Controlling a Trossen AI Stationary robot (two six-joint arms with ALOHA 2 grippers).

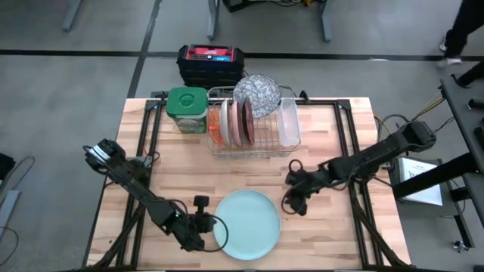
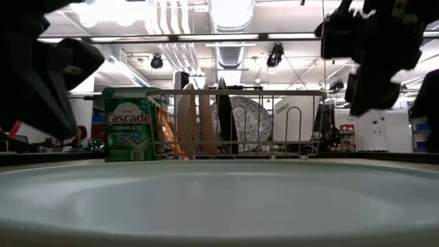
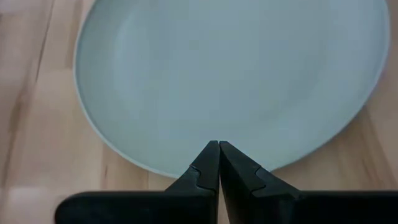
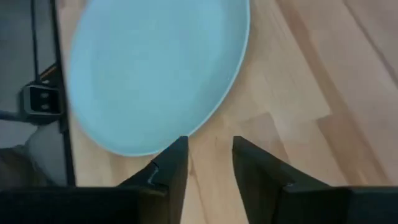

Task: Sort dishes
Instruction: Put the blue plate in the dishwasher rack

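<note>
The light blue plate (image 1: 247, 224) lies flat on the wooden table (image 1: 340, 136), close to its front edge and about midway along it. It is round, so it has no long axis to line up with. Nothing rests on it, and neither gripper holds it.

The right gripper (image 1: 291, 202) hangs just beside the plate's right rim, a little above the wood. Its two fingers stand partly apart with nothing between them; in the right wrist view you see bare table in the gap and the plate (image 4: 155, 68) lying straight ahead of the fingertips.

The left gripper (image 1: 206, 225) sits at the plate's left rim. Its fingers (image 3: 208, 171) are pressed together and empty, their tips just at the near rim of the plate (image 3: 236, 74).

So the plate lies between the two grippers, each pointing inward at it. Both are about equally near; the right one, with its fingers parted, looks the readier to take the rim.

Toward the back edge stands a wire dish rack (image 1: 253, 143). It holds the small orange, pink and dark red plates (image 1: 234, 123) upright on edge, the grey speckled plate (image 1: 257, 94) leaning behind them, and a clear plastic tub (image 1: 289, 125) at its right end. A green-lidded jar (image 1: 187, 108) stands just left of the rack.
</note>
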